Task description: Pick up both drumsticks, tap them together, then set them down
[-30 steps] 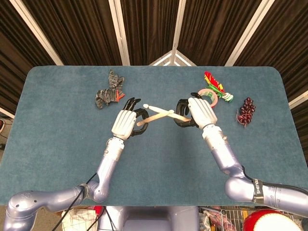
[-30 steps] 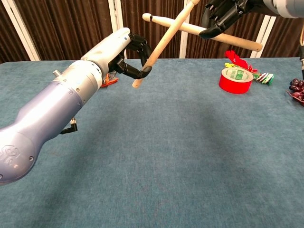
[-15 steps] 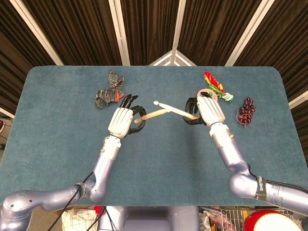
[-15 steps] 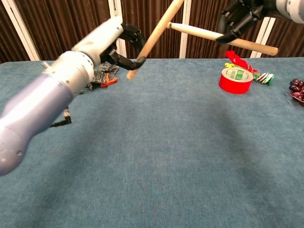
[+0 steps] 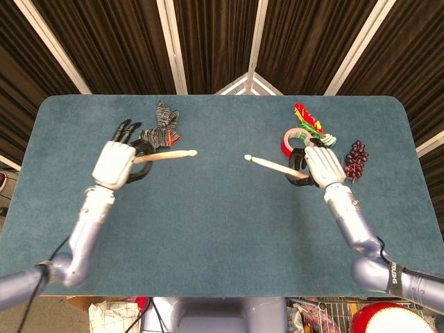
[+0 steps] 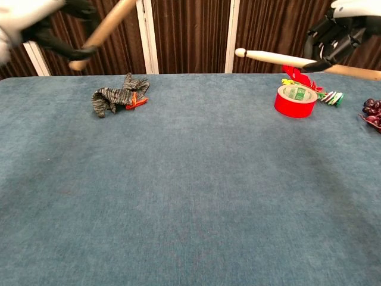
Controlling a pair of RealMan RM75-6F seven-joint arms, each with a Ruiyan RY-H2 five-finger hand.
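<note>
You have a matt, slightly napped blue cloth covering the table. Both drumsticks, the left one and the right one, look like pale, smooth bare wood. The left hand and right hand show smooth whitish plastic-looking backs with glossy black fingers, on satin lavender metal-looking arms. At far left lies a striped grey knitted glove, rough-textured. At far right, the tape roll is glossy red, and the grapes look dark and shiny.

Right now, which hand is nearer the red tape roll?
Right. The right hand is just beside the red tape roll; the left hand is across the table by the striped glove.
</note>
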